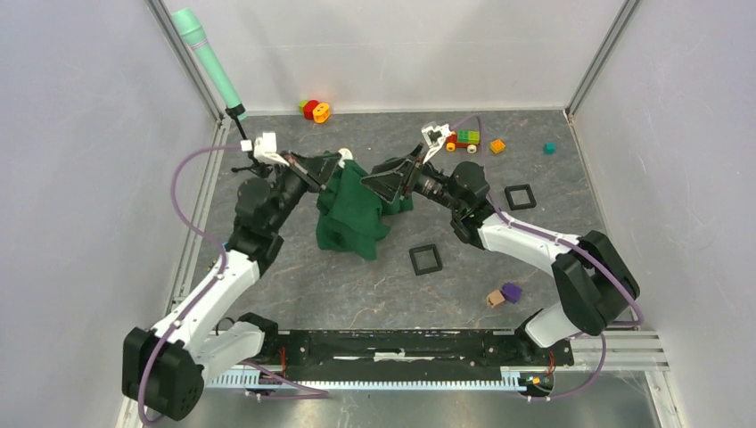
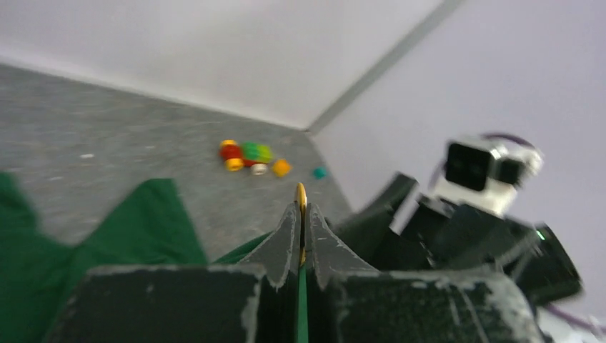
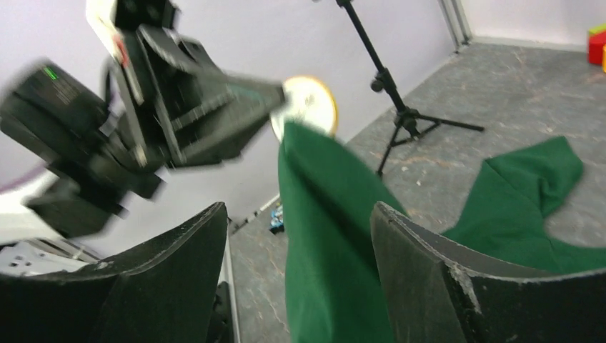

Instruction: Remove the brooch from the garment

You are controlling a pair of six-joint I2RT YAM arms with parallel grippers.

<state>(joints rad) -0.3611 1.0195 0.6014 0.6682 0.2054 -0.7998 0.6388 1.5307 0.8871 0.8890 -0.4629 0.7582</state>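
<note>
The green garment (image 1: 352,218) hangs bunched from my left gripper (image 1: 339,160), lifted off the table at mid-back. That gripper (image 2: 301,207) is shut on the brooch (image 2: 301,194), a small white disc with a yellow rim seen edge-on between the tips, with green cloth pinched below it. The right wrist view shows the brooch (image 3: 309,106) face-on at the top of the hanging cloth (image 3: 336,236). My right gripper (image 1: 379,181) is open, its fingers either side of the hanging cloth (image 3: 299,209) without touching it.
Two black square frames (image 1: 425,259) (image 1: 520,196) lie on the table to the right. Toy blocks (image 1: 315,110) (image 1: 464,138) (image 1: 497,145) sit along the back wall, and purple and tan blocks (image 1: 504,294) lie front right. A green-tipped stand (image 1: 209,62) leans at back left.
</note>
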